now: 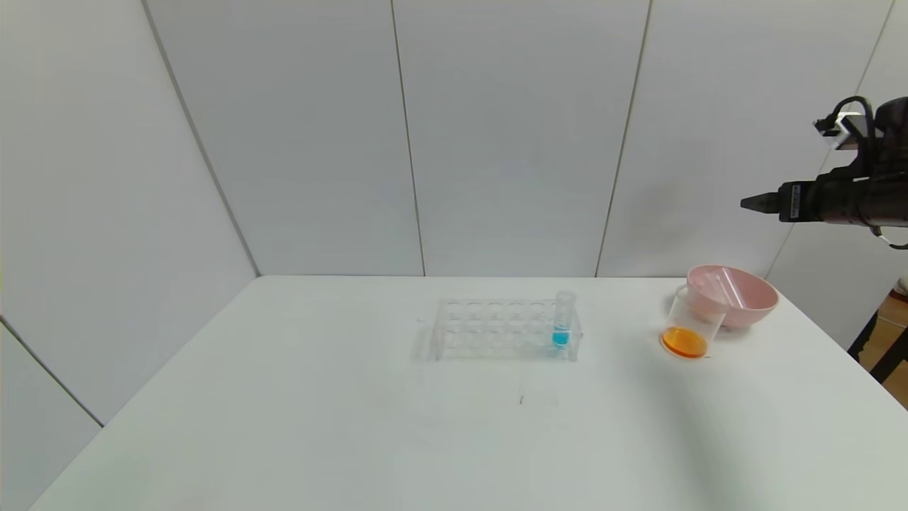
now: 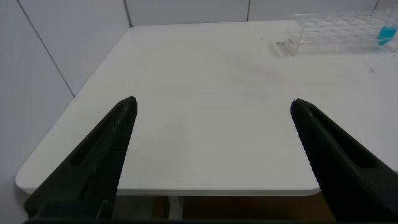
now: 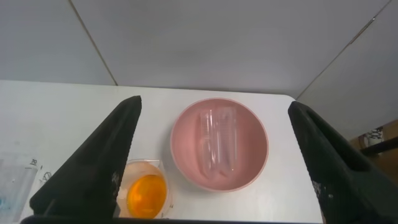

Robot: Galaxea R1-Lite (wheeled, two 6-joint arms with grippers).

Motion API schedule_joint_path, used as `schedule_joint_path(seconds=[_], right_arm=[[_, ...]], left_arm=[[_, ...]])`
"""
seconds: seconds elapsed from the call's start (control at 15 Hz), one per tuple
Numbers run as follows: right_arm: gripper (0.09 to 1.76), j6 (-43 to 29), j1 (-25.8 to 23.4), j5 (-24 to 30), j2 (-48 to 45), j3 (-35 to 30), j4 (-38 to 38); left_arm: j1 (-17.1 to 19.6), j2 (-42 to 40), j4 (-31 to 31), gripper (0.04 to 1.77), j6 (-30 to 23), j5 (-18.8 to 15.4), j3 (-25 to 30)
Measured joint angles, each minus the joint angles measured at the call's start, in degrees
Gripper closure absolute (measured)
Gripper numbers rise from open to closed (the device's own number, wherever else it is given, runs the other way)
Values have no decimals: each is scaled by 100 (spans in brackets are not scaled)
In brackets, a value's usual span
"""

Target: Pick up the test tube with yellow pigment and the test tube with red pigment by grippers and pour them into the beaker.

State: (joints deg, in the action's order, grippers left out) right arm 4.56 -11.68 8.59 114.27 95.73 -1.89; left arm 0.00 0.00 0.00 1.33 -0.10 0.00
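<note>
The right tool (image 3: 211,155) is held wide and empty, high over the pink bowl (image 3: 261,155). Two drained tubes (image 3: 217,140) are seen lying side by side in the bowl directly below it. The beaker (image 1: 691,326), holding orange liquid, stands beneath and just beside the bowl. Both pours are judged done. The tubes are judged light, slick and brittle, best taken near the ridged top. The left tool (image 2: 211,143) is parked wide and empty over the tabletop (image 2: 205,112).
</note>
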Motion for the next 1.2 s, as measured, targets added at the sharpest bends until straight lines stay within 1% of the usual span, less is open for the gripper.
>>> schedule_joint_path(seconds=[0.27, 0.47, 0.93, 1.2], right_arm=[[15, -65, 57, 7, -714, -507, -13], [15, -196, 151, 16, -1364, -1059, -16], [15, -290, 325, -28, -3338, -2539, 4], [15, -284, 413, -50, -4717, -3304, -5]], left_arm=[[0, 0, 0, 5, 0, 0, 0], [0, 0, 0, 5, -2, 0, 0], [0, 0, 0, 5, -2, 0, 0], [0, 0, 0, 5, -2, 0, 0]])
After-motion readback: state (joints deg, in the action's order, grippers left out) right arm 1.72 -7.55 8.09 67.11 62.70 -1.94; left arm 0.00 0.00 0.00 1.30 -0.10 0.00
